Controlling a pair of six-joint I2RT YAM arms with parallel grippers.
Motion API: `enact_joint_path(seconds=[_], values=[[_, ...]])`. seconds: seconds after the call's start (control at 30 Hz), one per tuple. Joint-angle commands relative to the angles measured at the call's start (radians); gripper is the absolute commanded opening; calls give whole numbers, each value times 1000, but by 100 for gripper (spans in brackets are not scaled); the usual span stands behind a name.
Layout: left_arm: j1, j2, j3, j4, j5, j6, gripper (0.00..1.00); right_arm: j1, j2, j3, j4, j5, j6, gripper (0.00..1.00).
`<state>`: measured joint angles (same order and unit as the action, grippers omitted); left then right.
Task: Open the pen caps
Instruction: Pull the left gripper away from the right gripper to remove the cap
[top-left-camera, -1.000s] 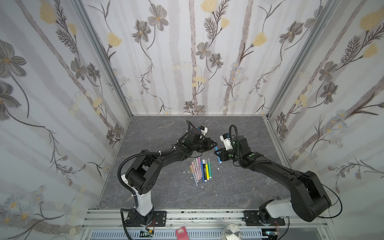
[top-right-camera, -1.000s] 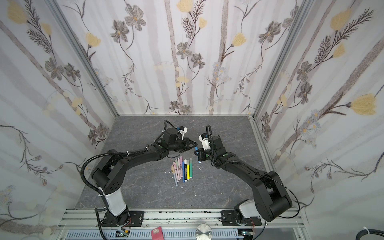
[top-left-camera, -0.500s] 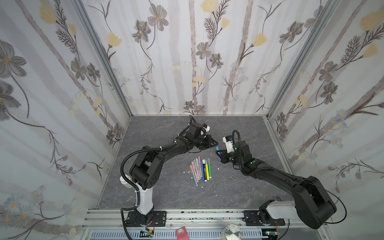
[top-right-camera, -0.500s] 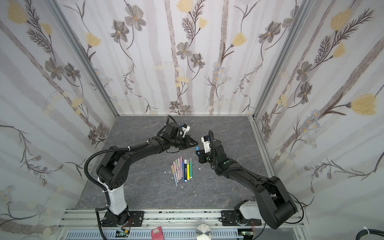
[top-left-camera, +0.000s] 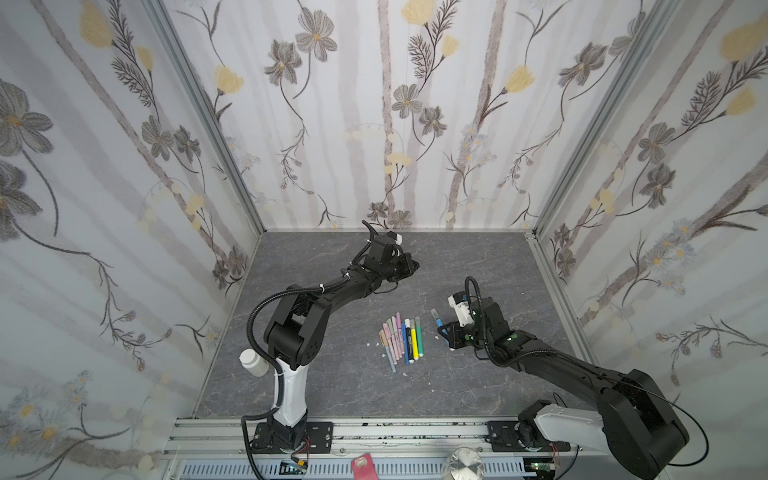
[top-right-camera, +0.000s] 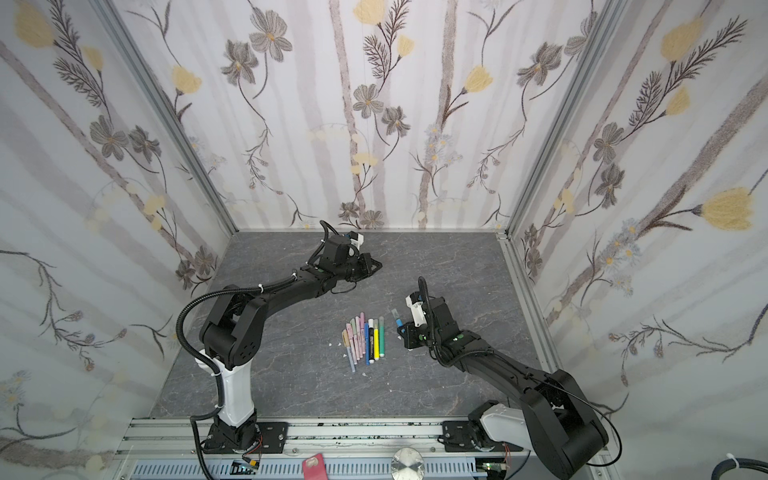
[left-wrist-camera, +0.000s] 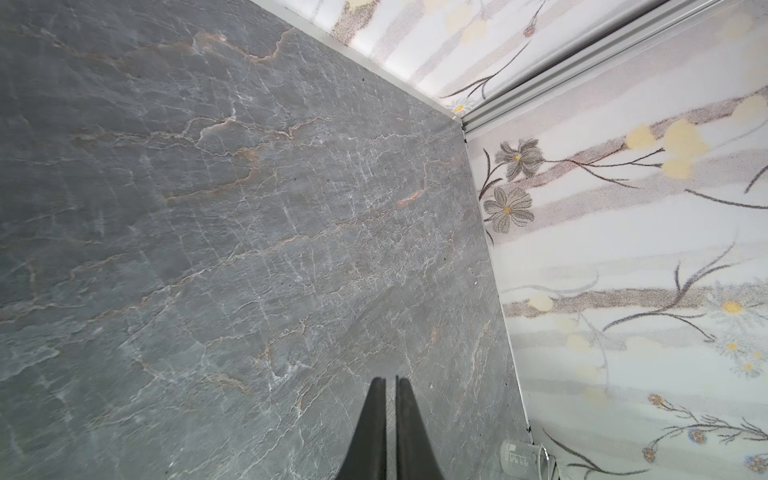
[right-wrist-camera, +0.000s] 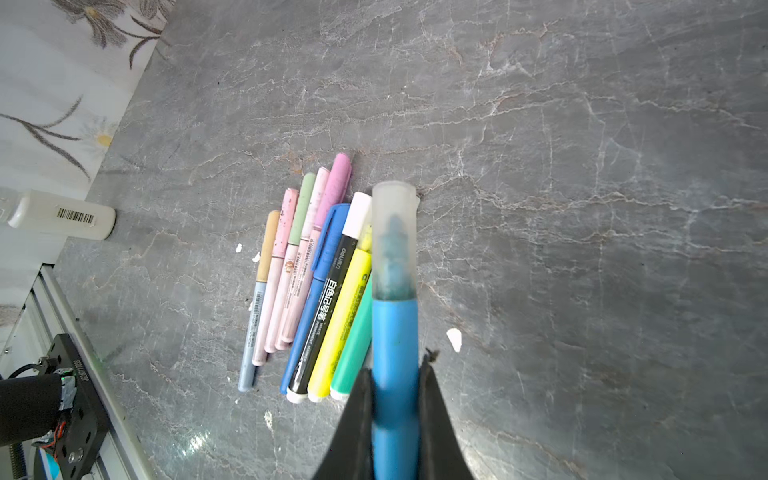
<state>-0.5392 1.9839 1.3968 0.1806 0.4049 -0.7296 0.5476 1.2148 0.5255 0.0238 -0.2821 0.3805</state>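
Plainly, the only clear print is on the black pen (right-wrist-camera: 326, 299) in the row of pens (right-wrist-camera: 286, 266): a "deli" mark just below its white cap (right-wrist-camera: 358, 214), then bold Chinese characters along the barrel, with smaller Latin lettering beside them that is too fine to read. The pastel pens carry tiny print as well, and it is not legible. A white bottle (right-wrist-camera: 62, 214) at the bench (right-wrist-camera: 582, 208) edge by the left wall bears a barcode label.

The right gripper (right-wrist-camera: 395, 370) has its jaws clamped on the barrel of a blue pen (right-wrist-camera: 395, 332). Its frosted cap (right-wrist-camera: 394, 232) is on, sticks out past the jaws and lets the tip show through. In both top views this pen (top-left-camera: 436, 319) (top-right-camera: 397, 321) is held above the bench, just to the right of the row (top-left-camera: 401, 338).

The left gripper (left-wrist-camera: 390, 380) has its jaws closed to a thin slit with nothing between them, and it hangs over bare bench near the back wall (top-left-camera: 413, 266), well apart from the row. The row lies mid-bench, the pens side by side, touching, capped ends toward the back wall. A few white flecks (right-wrist-camera: 454, 338) lie near it
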Motion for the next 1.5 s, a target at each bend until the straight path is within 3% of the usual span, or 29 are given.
enact_joint_path(seconds=[0.0, 0.07, 0.13, 0.2, 0.37, 0.63, 1.13, 1.47], values=[[14, 3, 11, 32, -37, 16, 0, 0, -10, -3, -23, -5, -11, 0], [15, -10, 4, 14, -30, 25, 5, 0, -13, 3, -21, 1, -11, 0], [12, -27, -15, -8, -24, 33, 38, 0, -16, 13, -23, 14, -10, 0], [11, -52, -55, 0, 11, 21, 51, -1, -16, 27, -24, 29, -11, 0], [-14, -129, -211, 82, 82, -30, 69, -2, 17, 84, -24, 38, -25, 0], [-75, -182, -355, 194, 125, -120, 63, -2, 93, 161, -7, 26, -29, 0], [-120, -101, -318, 286, 158, -192, 34, -2, 150, 205, -5, 9, -29, 0], [-124, -94, -325, 316, 166, -221, 25, -2, 163, 211, 7, 19, -25, 0]])
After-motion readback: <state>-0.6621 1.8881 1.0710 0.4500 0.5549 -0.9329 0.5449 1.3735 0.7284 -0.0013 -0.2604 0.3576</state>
